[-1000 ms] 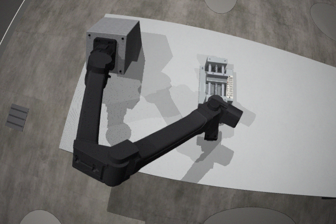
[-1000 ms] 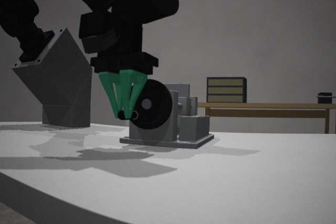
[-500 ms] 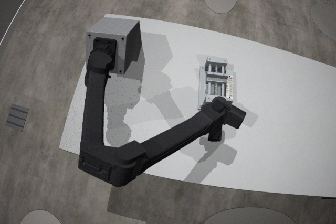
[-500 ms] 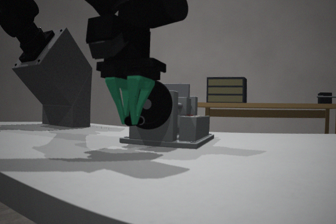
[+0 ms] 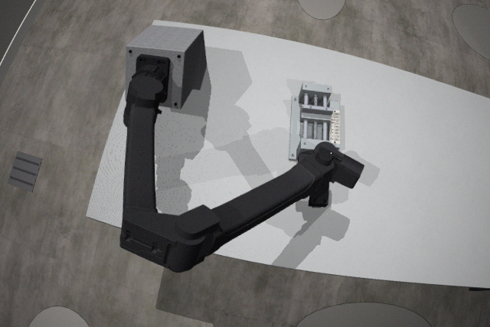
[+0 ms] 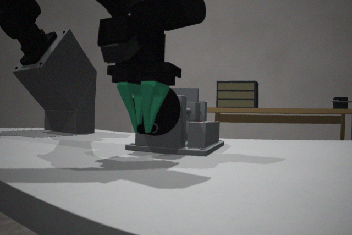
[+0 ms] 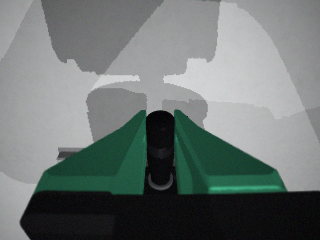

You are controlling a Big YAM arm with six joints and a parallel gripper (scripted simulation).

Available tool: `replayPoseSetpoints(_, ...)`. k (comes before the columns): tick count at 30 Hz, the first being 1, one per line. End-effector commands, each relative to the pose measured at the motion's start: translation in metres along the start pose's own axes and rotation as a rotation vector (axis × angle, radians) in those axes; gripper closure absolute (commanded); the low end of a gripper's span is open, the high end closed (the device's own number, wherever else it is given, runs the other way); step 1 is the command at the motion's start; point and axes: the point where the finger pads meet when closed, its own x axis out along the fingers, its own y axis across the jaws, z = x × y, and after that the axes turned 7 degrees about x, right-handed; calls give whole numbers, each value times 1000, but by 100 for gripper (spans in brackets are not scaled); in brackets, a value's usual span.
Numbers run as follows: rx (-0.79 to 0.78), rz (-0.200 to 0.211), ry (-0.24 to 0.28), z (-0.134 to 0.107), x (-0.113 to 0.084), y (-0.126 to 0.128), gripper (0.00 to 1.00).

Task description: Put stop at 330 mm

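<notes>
The black round handwheel (image 6: 170,113) stands upright at the end of the grey metal stop fixture (image 5: 293,129) (image 6: 196,151), its axle along the fixture's long axis; the green-fingered gripper (image 6: 143,131) (image 7: 160,119), pointing down, is clamped on the wheel's black cylindrical handle (image 6: 140,128) (image 7: 160,132); the fixture lies lengthwise away from the exterior camera on the white surface (image 5: 395,197) (image 6: 256,192).

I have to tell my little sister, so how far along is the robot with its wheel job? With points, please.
Already done: the pincer (image 6: 147,130) (image 7: 160,119) has the black handle (image 6: 140,128) (image 7: 160,132) between its green fingers. In hand: probably turning the handwheel (image 6: 170,113), with the handle low on it. Left: letting go. The scale (image 5: 334,126) is too small to read, so I can't tell if it's at 330.
</notes>
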Motion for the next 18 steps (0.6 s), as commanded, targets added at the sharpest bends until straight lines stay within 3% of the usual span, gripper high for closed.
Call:
replayPoseSetpoints(1, 21, -14, 0, 0, 12, 11, 94)
replayPoseSetpoints(8, 17, -13, 2, -2, 10, 14, 94)
replayPoseSetpoints(14, -2, 16, 4, -12, -7, 30, 94)
replayPoseSetpoints(18, 11, 9, 3, -8, -3, 31, 94)
